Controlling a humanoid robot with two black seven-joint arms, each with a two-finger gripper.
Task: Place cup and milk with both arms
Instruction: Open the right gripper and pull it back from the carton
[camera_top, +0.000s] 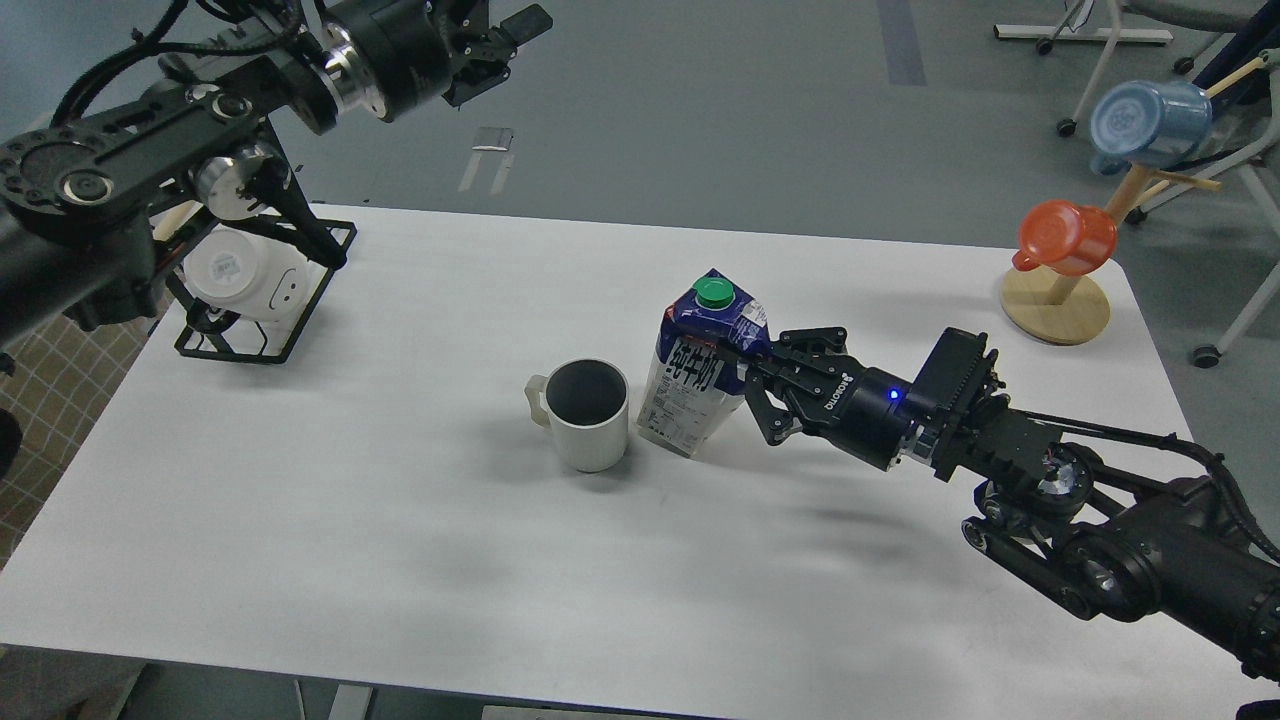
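Near the middle of the white table (400, 560), one milk carton (700, 365) is leaning to the right, showing a blue top, a green round screw cap and black characters on a white label. One cup (585, 412), white outside and dark grey inside with a small handle facing left, is sitting just beside the carton on its left. The right gripper (745, 365) is clasping the carton's right side with its fingers closed against it. The left gripper (495, 50) is hanging high above the far left edge, fingers spread apart and holding nothing. One white cup (245, 275) is lying in a black wire rack (300, 330); one orange cup (1068, 237) and one blue cup (1148, 125) are hanging on a wooden stand (1056, 308).
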